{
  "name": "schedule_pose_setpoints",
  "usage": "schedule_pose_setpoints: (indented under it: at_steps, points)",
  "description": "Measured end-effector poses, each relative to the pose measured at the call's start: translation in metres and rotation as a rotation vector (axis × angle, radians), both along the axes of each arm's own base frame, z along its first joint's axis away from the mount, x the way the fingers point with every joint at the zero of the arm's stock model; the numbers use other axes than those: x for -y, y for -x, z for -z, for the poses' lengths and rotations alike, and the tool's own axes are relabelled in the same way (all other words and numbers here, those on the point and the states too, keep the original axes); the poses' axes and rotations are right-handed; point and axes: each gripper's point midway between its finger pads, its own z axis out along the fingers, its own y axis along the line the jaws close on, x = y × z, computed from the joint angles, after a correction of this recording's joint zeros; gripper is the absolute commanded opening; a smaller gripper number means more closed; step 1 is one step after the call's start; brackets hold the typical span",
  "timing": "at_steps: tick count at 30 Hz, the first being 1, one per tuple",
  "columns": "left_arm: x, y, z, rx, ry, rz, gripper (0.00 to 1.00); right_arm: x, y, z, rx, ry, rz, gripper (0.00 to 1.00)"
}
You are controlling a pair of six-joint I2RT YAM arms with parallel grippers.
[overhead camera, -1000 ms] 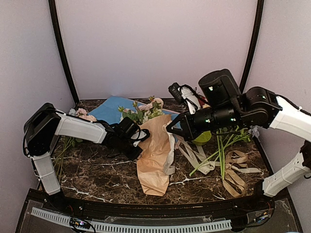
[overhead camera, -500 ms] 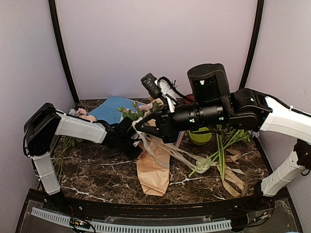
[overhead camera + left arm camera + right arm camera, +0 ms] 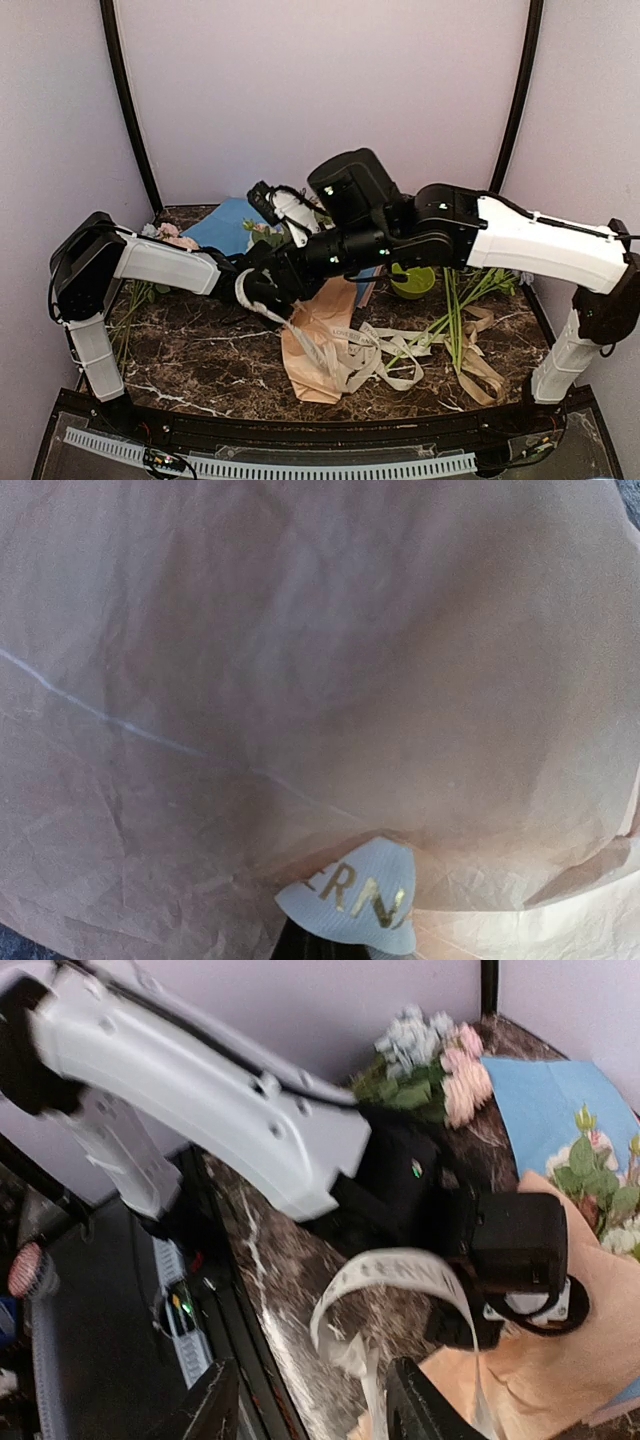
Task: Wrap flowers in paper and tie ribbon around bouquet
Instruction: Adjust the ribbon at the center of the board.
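Note:
The bouquet lies mid-table as a cone of tan paper (image 3: 318,345) with the flowers (image 3: 262,232) showing at its far end, half hidden by my right arm. The cream ribbon (image 3: 372,357) drapes across the cone and loops up at its left side. My right gripper (image 3: 256,291) reaches over there; its fingers stand open astride the hanging ribbon (image 3: 400,1268), gripper (image 3: 315,1410). My left gripper (image 3: 274,300) presses against the paper (image 3: 300,680), shut, a lettered ribbon end (image 3: 350,895) curling out of its jaws. The paper (image 3: 560,1360) and flowers (image 3: 600,1185) show at the right wrist view's right.
A light blue sheet (image 3: 222,226) lies behind the bouquet. Another bunch (image 3: 168,234) rests at far left. A green cup (image 3: 414,283), loose stems (image 3: 460,312) and tan ribbon coils (image 3: 482,362) sit at right. My left arm (image 3: 200,1090) fills the right wrist view.
My right arm swept left across the bouquet, pulling the ribbon over the paper cone, and its jaws have now opened. The left gripper stayed put against the cone.

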Motion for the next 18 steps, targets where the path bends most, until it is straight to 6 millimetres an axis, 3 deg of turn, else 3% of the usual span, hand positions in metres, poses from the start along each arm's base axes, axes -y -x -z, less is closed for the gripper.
schedule_pose_setpoints:
  at_steps: [3,6,11,13,15,18]
  points:
    - [0.000,0.000,0.000,0.000,0.001,0.000,0.00,0.011,-0.015,0.057,-0.050,0.194,0.073,0.64]
    - [0.000,0.000,0.000,0.000,0.001,0.001,0.00,0.039,-0.032,0.076,-0.092,0.264,0.167,0.66]
    - [0.001,0.000,0.000,-0.001,0.001,0.001,0.00,0.127,-0.075,0.080,-0.194,0.248,0.430,0.65]
    - [0.001,0.000,0.000,-0.001,0.001,0.001,0.00,0.167,-0.089,0.100,-0.250,0.269,0.564,0.65]
    - [0.001,0.000,0.000,-0.001,0.000,0.001,0.00,0.186,-0.087,0.131,-0.313,0.326,0.628,0.64]
    - [0.001,0.000,0.000,-0.002,0.000,0.001,0.00,0.192,-0.068,0.193,-0.421,0.441,0.638,0.64]
